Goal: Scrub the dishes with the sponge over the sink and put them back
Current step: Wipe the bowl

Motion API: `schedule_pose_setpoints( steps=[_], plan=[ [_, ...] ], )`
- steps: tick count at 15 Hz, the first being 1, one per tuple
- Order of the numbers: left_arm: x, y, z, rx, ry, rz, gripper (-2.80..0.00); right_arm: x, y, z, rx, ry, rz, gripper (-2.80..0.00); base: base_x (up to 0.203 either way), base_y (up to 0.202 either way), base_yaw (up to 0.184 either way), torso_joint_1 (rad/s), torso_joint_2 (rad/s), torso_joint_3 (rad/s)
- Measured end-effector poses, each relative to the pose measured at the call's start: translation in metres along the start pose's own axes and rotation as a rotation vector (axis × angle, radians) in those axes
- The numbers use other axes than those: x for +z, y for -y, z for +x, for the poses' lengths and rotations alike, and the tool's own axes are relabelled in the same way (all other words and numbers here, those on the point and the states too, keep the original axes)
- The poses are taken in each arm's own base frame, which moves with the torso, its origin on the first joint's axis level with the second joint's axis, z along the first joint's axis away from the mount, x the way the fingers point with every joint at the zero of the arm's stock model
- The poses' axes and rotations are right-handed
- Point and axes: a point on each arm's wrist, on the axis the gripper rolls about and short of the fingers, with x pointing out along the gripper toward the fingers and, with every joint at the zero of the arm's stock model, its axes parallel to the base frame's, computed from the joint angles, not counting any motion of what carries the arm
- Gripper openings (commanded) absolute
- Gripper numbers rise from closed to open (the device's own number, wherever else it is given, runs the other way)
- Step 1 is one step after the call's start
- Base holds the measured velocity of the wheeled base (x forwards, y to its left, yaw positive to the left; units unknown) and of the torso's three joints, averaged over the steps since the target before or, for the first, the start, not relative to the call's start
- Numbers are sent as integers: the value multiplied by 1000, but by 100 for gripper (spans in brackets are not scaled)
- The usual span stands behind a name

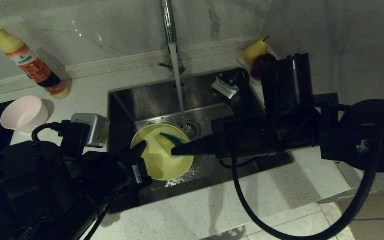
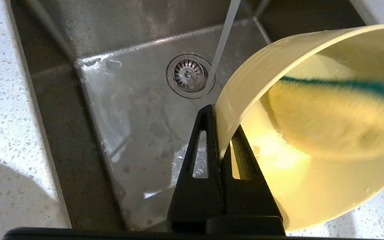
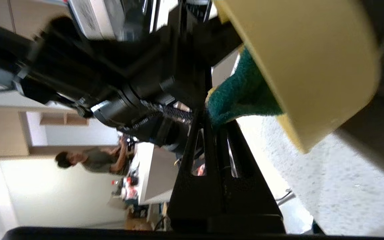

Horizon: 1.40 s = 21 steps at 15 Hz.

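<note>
Black left gripper point(image 1: 141, 146) pinches the near rim of the round yellow plastic bowl point(image 1: 165, 163), tilted mouth-up toward the right arm over the square stainless steel sink point(image 1: 152, 100); the right gripper point(image 1: 175, 150) reaches in level, clamping the green-and-yellow sponge point(image 1: 169, 138).

Left wrist view: fingers point(image 2: 208, 146) straddle the bowl wall point(image 2: 245, 96), tap water point(image 2: 223, 36) falling beside it.

Right wrist view: closed fingers point(image 3: 212, 140) grip the sponge's green side point(image 3: 238, 96) against the bowl.

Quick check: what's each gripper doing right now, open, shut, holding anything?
Left gripper: shut on the rim of the yellow bowl, held over the sink.
Right gripper: shut on the sponge, pressed inside the bowl.
</note>
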Motion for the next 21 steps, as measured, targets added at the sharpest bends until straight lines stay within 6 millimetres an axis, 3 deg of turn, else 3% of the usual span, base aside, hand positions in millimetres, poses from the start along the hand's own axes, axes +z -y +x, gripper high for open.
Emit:
schedule_pose_setpoints(
  steps=[5, 13, 17, 21],
  plan=[
    [5, 0, 1, 4, 18, -9, -280, -10, -3, -10, -15, -22, 21, -280, 0, 0, 0, 0, 0, 0],
    [11, 1, 2, 5, 39, -23, -280, -38, -7, 8, 12, -118, 41, -280, 0, 0, 0, 0, 0, 0],
    [10, 1, 2, 5, 35, -23, -280, -32, -9, 18, 28, -114, 27, -280, 0, 0, 0, 0, 0, 0],
    [7, 0, 1, 4, 25, -19, -280, -15, -7, 9, -8, -43, 10, -280, 0, 0, 0, 0, 0, 0]
  ],
)
